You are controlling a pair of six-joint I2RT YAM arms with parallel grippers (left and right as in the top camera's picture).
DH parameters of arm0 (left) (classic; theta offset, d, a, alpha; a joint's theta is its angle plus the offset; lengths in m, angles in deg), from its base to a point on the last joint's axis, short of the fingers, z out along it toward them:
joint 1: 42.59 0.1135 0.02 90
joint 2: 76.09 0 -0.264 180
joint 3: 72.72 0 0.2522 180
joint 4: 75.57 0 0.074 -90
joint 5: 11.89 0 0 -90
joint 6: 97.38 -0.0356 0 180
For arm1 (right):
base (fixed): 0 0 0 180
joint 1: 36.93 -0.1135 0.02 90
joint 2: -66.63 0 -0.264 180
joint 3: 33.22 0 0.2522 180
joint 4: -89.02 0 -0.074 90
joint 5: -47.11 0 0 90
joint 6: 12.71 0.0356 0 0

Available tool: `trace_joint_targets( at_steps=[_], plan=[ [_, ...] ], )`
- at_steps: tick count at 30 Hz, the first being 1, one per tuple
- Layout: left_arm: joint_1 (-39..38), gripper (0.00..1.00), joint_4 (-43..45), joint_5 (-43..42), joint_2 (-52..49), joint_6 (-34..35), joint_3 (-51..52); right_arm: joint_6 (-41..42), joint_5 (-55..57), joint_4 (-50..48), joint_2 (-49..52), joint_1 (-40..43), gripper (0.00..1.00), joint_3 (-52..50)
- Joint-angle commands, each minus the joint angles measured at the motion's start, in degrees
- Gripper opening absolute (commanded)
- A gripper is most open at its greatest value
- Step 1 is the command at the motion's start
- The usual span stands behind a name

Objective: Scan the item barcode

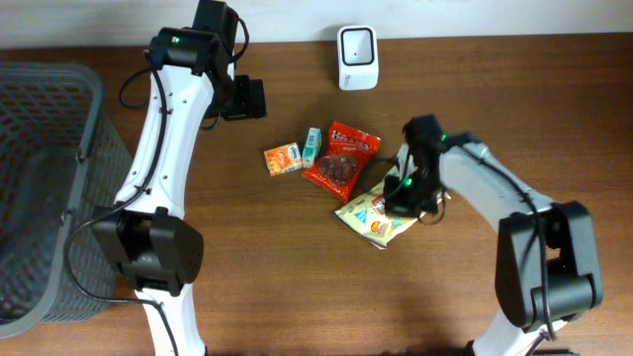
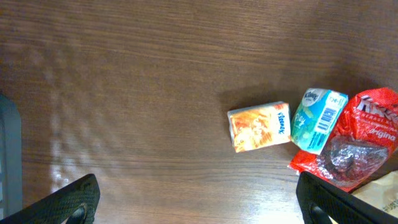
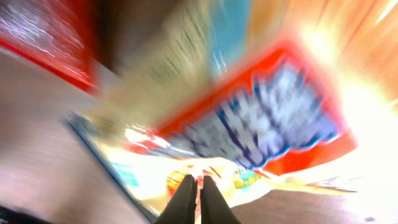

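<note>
A white barcode scanner point(image 1: 356, 44) stands at the table's far edge. Mid-table lie an orange box point(image 1: 283, 158) point(image 2: 260, 126), a teal tissue pack point(image 1: 313, 145) point(image 2: 318, 118), a red snack bag point(image 1: 341, 158) point(image 2: 357, 140) and a yellow snack packet point(image 1: 374, 216) point(image 3: 249, 118). My right gripper point(image 1: 404, 193) point(image 3: 199, 193) is shut on the yellow packet's upper right edge; its wrist view is badly blurred. My left gripper point(image 1: 242, 99) point(image 2: 199, 205) hangs wide open above bare wood, left of the orange box, holding nothing.
A grey mesh basket point(image 1: 40, 178) fills the table's left side, and its edge shows in the left wrist view point(image 2: 6, 155). Bare wood lies in front of the items and to the right of the right arm.
</note>
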Motion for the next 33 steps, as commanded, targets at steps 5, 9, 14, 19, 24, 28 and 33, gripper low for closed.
trace_joint_targets(
  at_steps=[5, 9, 14, 19, 24, 28, 33],
  plan=[
    [0.1, 0.99, 0.1, 0.4, -0.1, 0.0, 0.0, -3.3, -1.3, 8.5, 0.5, 0.8, 0.06, 13.7],
    [0.1, 0.99, 0.1, 0.4, -0.1, 0.0, 0.0, 1.6, -0.7, -4.5, 5.7, 0.9, 0.06, 1.4],
    [0.1, 0.99, 0.1, 0.4, -0.1, 0.0, 0.0, 1.7, 12.3, -1.6, 9.9, 1.7, 0.06, 1.8],
    [0.1, 0.99, 0.1, 0.4, -0.1, 0.0, 0.0, -5.0, 14.4, 27.3, 9.9, 5.4, 0.34, 25.3],
    [0.1, 0.99, 0.1, 0.4, -0.1, 0.0, 0.0, -4.3, 15.7, 20.5, 10.1, 5.3, 0.36, 12.9],
    [0.1, 0.99, 0.1, 0.4, -0.1, 0.0, 0.0, 0.2, 12.3, 5.3, 10.1, 5.3, 0.31, 2.4],
    [0.1, 0.99, 0.1, 0.4, -0.1, 0.0, 0.0, -3.7, 6.4, 17.5, 10.0, 5.3, 0.35, 23.2]
  ],
)
